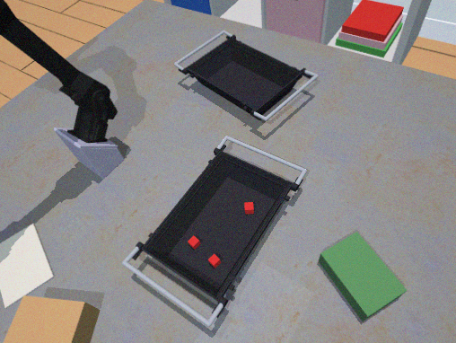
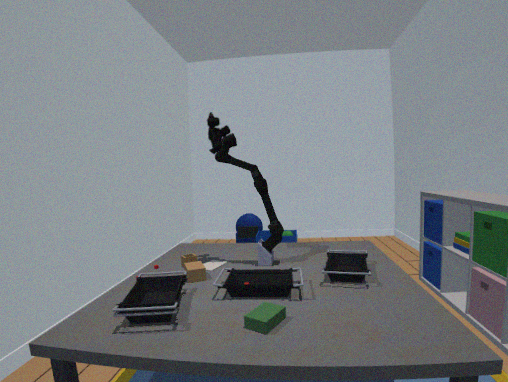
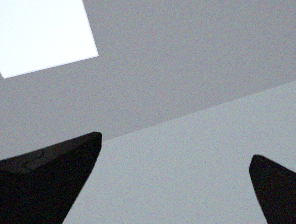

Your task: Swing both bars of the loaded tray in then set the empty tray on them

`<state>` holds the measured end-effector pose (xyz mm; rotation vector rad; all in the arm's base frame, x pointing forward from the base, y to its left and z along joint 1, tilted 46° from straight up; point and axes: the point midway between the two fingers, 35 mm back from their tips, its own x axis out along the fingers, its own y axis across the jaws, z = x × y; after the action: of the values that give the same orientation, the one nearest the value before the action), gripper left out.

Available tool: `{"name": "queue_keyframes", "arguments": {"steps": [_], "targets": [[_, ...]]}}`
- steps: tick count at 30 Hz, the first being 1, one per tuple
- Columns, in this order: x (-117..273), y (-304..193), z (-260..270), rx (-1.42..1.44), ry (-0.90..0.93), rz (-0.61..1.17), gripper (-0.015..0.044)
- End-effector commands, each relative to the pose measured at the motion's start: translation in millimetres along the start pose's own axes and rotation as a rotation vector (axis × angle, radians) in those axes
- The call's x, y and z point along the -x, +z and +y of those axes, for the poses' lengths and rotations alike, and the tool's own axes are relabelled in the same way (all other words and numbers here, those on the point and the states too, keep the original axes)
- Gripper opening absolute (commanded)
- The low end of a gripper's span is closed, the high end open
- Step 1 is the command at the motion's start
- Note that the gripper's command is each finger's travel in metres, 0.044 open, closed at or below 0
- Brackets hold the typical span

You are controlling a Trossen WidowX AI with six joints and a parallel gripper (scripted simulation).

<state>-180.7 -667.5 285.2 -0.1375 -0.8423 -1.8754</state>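
Nearest the wrist camera, the two dark fingers of the gripper (image 2: 216, 131) (image 3: 177, 146) stand wide apart, released, with only wall and ceiling behind the space between them. From where I stand, the arm (image 2: 266, 200) (image 1: 49, 58) holds them high above the table (image 1: 381, 180) (image 2: 350, 320), well apart from every tray; that height, I'd judge, leaves room to choose an approach.

Outward and below, the loaded tray (image 1: 220, 215) (image 2: 272, 291) sits upright on the table, so its red blocks (image 1: 249, 207) (image 2: 246, 283) rest inside on its floor; from above I count three. Its first bar (image 1: 267, 153) (image 2: 302, 284) and second bar (image 1: 166, 292) (image 2: 219, 284) both lie outside the ends, leaving the top open. Nothing would carry a second tray there yet, so swinging them in looks like the step to begin with.

Beside it, towards the shelves, stands an empty tray (image 1: 244, 83) (image 2: 346, 275), upright, its own bars swung outwards. Another tray (image 2: 150, 296), seemingly empty too, stands on the opposite side, so I can't tell which one is meant. The green block (image 1: 359, 274) (image 2: 265, 315) lies flat, apart from the loaded tray, probably with no part to play.
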Motion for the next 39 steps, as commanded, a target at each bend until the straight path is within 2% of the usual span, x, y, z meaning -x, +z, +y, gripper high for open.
{"name": "queue_keyframes", "arguments": {"steps": [1, 8, 12, 17, 23, 31, 39], "targets": [[0.0, 0.0, 0.0, 0.000, 0.000, 0.000, 0.0374], [0.6, -2.4, 1.4, 0.004, 0.002, 0.008, 0.0190], [16.6, -50.6, 29.1, 0.086, 0.047, 0.175, 0.0085], [51.1, -114.3, 67.0, 0.199, 0.134, 0.403, 0.0083], [115.3, -186.9, 112.6, 0.338, 0.283, 0.687, 0.0083], [231.3, -256.5, 162.5, 0.487, 0.530, 1.039, 0.0083], [355.9, -289.7, 192.6, 0.612, 0.802, 1.352, 0.0083]]}}
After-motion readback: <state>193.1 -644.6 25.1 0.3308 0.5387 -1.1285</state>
